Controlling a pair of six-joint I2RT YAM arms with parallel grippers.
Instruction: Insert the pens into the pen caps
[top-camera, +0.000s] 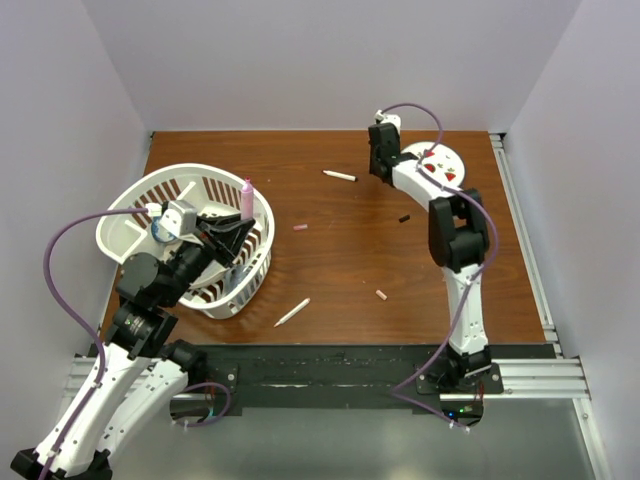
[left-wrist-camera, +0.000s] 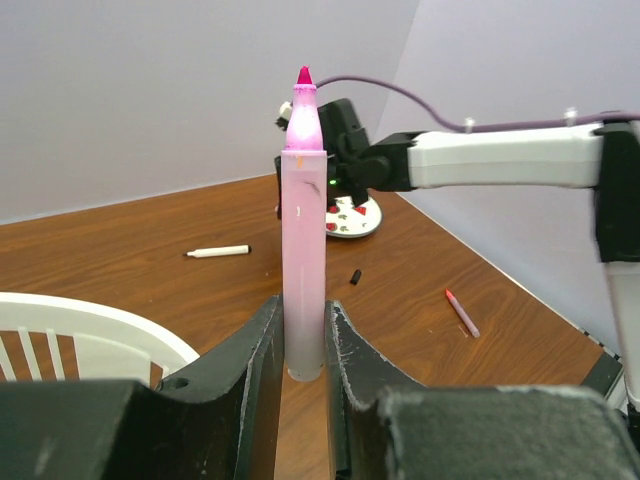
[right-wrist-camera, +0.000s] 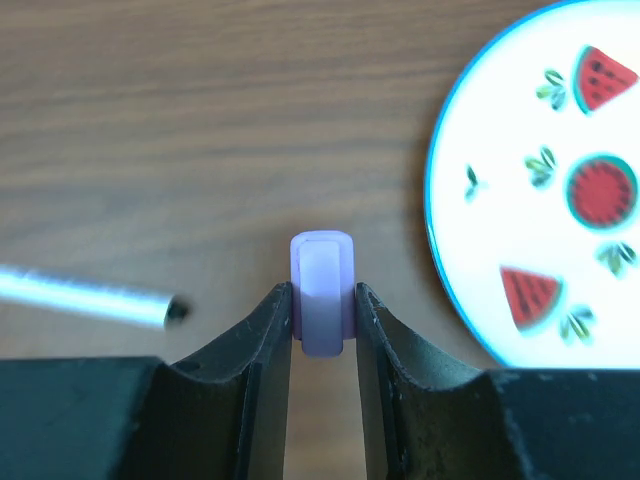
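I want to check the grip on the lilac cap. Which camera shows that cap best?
The right wrist view: the lilac cap sits close up, pinched in the right gripper. In the top external view the gripper hides it; in the left wrist view it is too small to make out.

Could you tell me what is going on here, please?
Two arms are capping pens. The left end effector is shut on a pink pen, held upright by the white basket. The right end effector grips a lilac cap beside the watermelon plate at the far right. Pen and cap are not yet joined. A white pen lies at the far side, another white pen near the front, and a pink cap, a black cap and a peach cap lie loose.
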